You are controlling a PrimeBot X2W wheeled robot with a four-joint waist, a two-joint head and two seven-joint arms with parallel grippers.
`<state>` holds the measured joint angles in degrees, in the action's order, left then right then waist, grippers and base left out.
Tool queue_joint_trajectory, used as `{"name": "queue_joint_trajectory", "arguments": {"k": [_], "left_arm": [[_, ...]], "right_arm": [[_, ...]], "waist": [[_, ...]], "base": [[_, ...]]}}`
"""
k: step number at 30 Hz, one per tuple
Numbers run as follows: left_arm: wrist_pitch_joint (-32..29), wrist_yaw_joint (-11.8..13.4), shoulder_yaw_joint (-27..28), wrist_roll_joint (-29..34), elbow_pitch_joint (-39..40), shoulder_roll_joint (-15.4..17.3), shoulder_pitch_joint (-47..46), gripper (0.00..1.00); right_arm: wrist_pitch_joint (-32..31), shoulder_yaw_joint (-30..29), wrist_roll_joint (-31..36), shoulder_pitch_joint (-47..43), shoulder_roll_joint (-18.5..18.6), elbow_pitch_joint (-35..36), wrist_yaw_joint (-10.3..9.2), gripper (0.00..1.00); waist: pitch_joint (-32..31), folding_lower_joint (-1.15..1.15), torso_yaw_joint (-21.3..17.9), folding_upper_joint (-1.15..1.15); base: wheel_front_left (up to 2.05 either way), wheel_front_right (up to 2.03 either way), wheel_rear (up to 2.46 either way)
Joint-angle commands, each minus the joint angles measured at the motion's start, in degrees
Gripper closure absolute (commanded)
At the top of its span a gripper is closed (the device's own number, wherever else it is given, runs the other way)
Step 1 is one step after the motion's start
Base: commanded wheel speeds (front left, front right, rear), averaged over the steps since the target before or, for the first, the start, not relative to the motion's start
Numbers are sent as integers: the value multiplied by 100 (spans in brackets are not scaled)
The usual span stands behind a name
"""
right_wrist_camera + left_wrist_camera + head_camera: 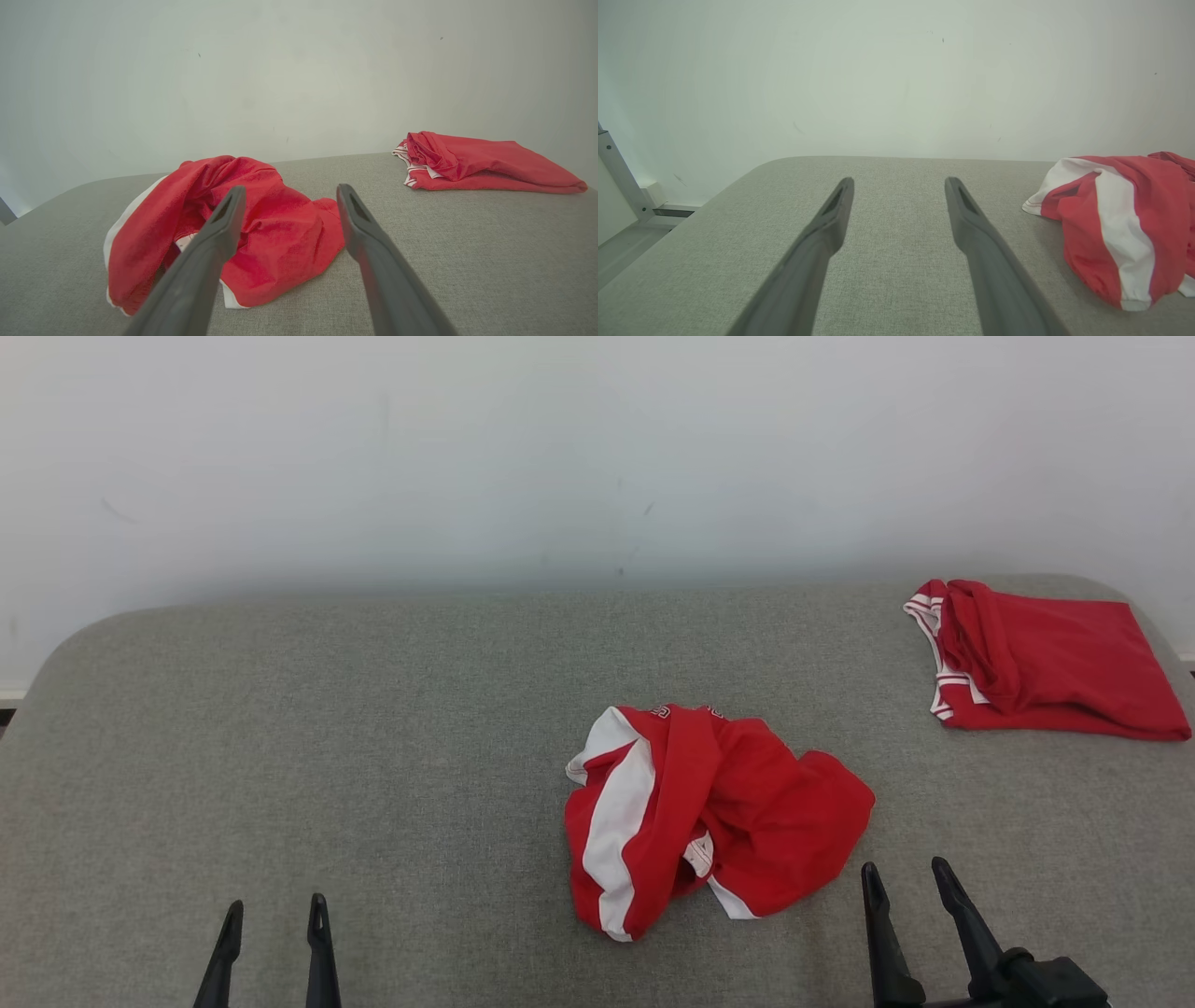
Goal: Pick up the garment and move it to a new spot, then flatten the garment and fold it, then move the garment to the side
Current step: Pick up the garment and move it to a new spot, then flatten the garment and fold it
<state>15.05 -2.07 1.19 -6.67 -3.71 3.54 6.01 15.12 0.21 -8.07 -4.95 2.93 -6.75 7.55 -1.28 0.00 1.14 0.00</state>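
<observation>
The garment (709,812) lies crumpled in a loose heap on the grey padded surface (373,756), a little right of the middle in our head view. It is red with broad white bands, and a bit of lettering peeks out at its far edge. A second red garment (1055,663), folded flat with white trim at one end, sits well apart at the far right corner. Our left gripper (276,903) rests at the lower left, its fingers parted and holding nothing, well away from the heap. Our right gripper (904,865) stands just beside the heap's near right edge, fingers spread and touching nothing that we can see.

From the left wrist, our left gripper (899,180) shows a wide gap over bare grey fabric, with the garment (1120,224) off to the right and a white wall (878,70) behind.

From the right wrist, our right gripper (291,186) is spread wide and empty, pointing at the garment (261,233). We cannot tell whether the left finger grazes the cloth. The second garment (486,163) lies beyond, to the right.
</observation>
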Motion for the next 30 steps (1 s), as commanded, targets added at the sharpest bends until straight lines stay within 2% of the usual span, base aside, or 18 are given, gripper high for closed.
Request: {"name": "queue_joint_trajectory", "arguments": {"k": [1,12,30], "left_arm": [[17,-39,33,58,2,-29,82,0],[17,-18,78,292,-105,-67,70,0],[17,101,20,253,-179,-71,68,0]], "right_arm": [[1,13,-51,-61,-10,-18,-15,0],[1,36,-76,-85,-10,-72,-15,0],[1,12,-85,-84,-11,-83,-15,0]], "waist": [[-2,0,3,0],[13,0,-20,0],[23,0,-34,0]], "base": [[0,0,0],[0,0,0],[0,0,0]]}}
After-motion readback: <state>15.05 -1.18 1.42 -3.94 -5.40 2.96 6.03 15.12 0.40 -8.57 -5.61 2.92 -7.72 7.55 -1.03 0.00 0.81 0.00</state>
